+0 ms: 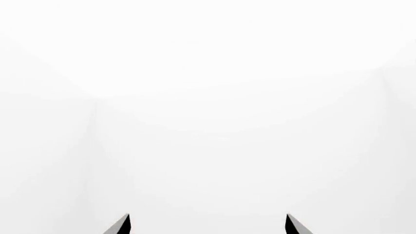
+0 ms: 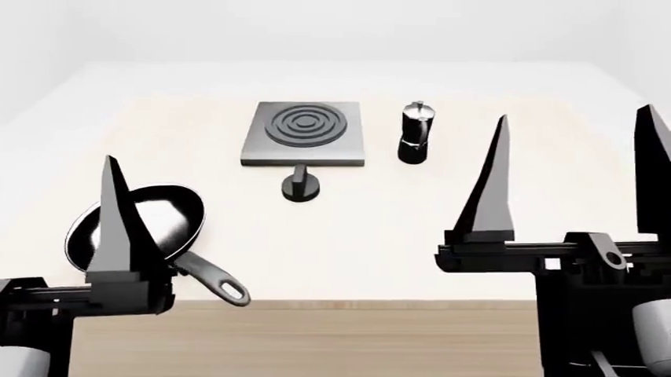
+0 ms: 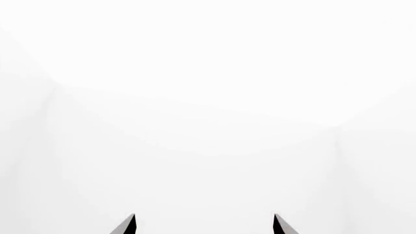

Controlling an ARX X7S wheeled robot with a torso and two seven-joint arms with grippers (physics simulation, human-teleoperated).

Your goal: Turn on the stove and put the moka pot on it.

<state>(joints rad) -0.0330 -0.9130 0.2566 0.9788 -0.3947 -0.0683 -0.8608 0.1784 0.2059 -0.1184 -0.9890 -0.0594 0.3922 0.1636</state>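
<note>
Nothing is started yet: I hold both grippers, left (image 2: 63, 228) and right (image 2: 571, 169), low in frame, jaws spread, empty. The stove (image 2: 304, 133) sits upper centre on the bench (image 2: 419, 228), its knob (image 2: 302, 186) just below, the moka pot (image 2: 416, 133) beside its right edge. Next I'd reach the knob.

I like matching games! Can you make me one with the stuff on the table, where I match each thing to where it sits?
Things:
1. moka pot
2. frying pan
3. knob
4. stove

Places:
A. just in front of the stove slab, nearer the robot
B. far middle of the table, rings on top
C. right of the stove, standing upright
D. near left of the table, partly behind the left gripper

Pairs: 1-C, 2-D, 3-A, 4-B
</note>
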